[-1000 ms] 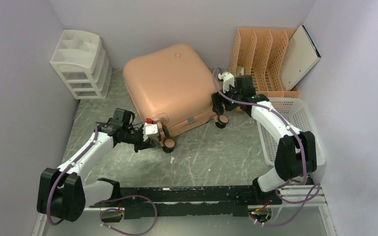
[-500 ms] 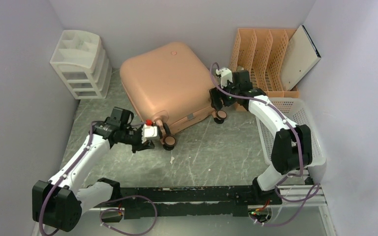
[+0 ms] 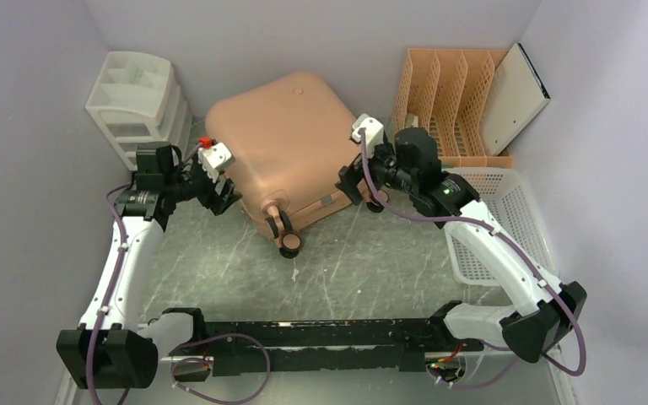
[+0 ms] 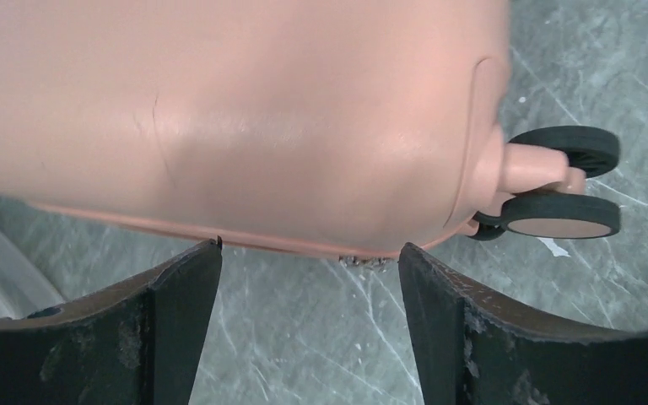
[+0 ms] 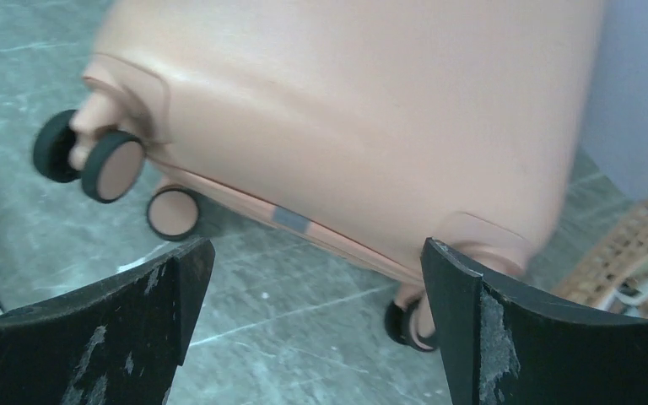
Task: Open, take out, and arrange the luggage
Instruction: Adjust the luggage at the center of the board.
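**Figure.** Closed luggage (image 3: 283,152) flanked by both arms, shown from above and from each wrist. The luggage lay flat on the worktop (image 3: 363,278) toward the rear centre, between the white drawer unit (image 3: 139,110) and the orange file rack (image 3: 447,101). Its wheels (image 3: 289,247) faced the arm bases and its two shells were shut together.

The left gripper (image 3: 222,191) stood at the luggage's left flank, released and spread, with nothing between its jaws. In the wrist view the shell's lower edge lay just beyond the fingertips (image 4: 198,261). The right gripper (image 3: 350,180) stood at the right near corner, close to a wheel, likewise released and empty.

Judged step: opening had not begun, and both grippers appeared placed to take a hold on the shell. Purchase should be sought at the seam between the shells, not on the smooth curved face, which offers the jaws little to bite. One gripper would best pin the lower shell while the other raised the upper one, since the wheeled case seemed likely to slide or pivot on the polished worktop. Whether a zip or latch held the seam could not be told. A small grey patch (image 5: 291,219) on the seam was too indistinct to identify. The wheels should be kept clear of the closing jaws.
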`<action>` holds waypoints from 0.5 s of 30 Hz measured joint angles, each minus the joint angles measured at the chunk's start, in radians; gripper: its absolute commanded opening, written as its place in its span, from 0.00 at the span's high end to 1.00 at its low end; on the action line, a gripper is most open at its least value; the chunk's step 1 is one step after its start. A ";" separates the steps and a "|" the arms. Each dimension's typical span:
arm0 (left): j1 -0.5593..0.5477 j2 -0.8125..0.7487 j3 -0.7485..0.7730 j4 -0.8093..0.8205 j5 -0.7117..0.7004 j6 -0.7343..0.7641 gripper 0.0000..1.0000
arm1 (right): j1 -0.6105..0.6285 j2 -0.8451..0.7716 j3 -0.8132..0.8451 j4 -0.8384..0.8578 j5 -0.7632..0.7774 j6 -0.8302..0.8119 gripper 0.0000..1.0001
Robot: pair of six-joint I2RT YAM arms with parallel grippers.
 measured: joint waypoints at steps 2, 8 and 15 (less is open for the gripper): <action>0.016 0.002 -0.010 0.011 -0.035 -0.031 0.17 | 0.040 0.009 0.014 -0.013 -0.014 0.011 0.00; 0.044 -0.058 -0.118 0.003 -0.096 -0.036 0.17 | 0.226 0.131 0.069 -0.042 0.024 0.029 0.00; 0.052 -0.219 -0.233 0.020 -0.136 -0.085 0.17 | 0.421 0.281 0.167 -0.072 0.082 0.122 0.00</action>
